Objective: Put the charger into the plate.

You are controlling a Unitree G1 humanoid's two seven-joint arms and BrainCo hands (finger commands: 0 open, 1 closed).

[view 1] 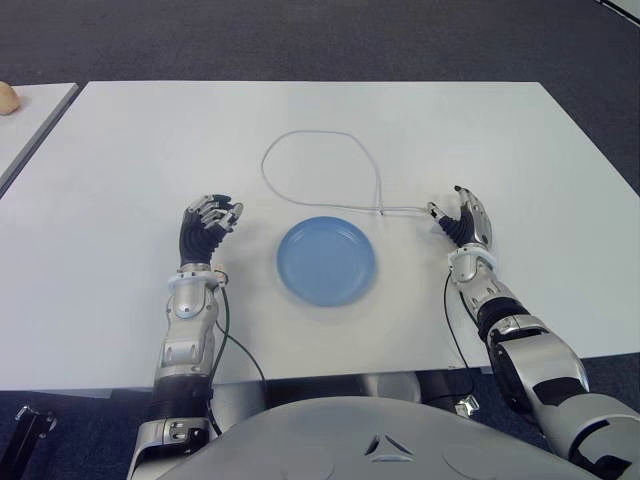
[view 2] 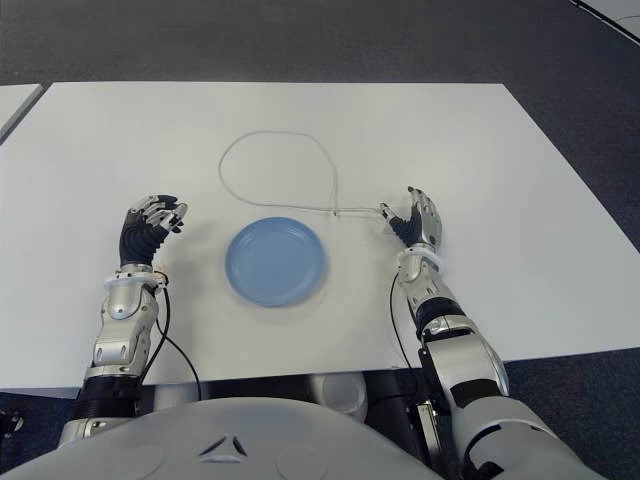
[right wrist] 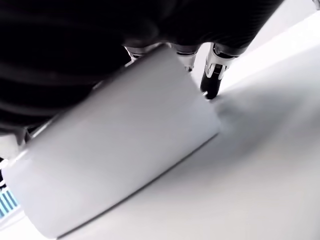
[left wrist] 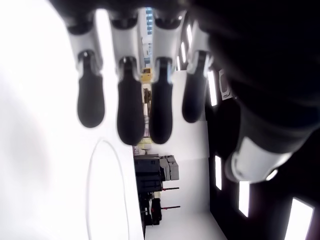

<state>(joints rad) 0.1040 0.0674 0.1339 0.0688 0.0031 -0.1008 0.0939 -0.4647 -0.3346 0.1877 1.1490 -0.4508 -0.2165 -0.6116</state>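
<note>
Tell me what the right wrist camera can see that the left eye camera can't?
Only the right wrist view shows the white charger block up close, filling the space under the right hand, with a dark fingertip past it. Only the left eye view shows the blue plate, the looped white cable, the left hand to the plate's left, and a second table at the far left. Both show the right hand at the charger and the white table.

The right hand (view 1: pixel 462 222) covers most of the charger (right wrist: pixel 120 145) in the eye views; an unidentifiable object (view 1: pixel 6 97) is cut off at nine o'clock.
</note>
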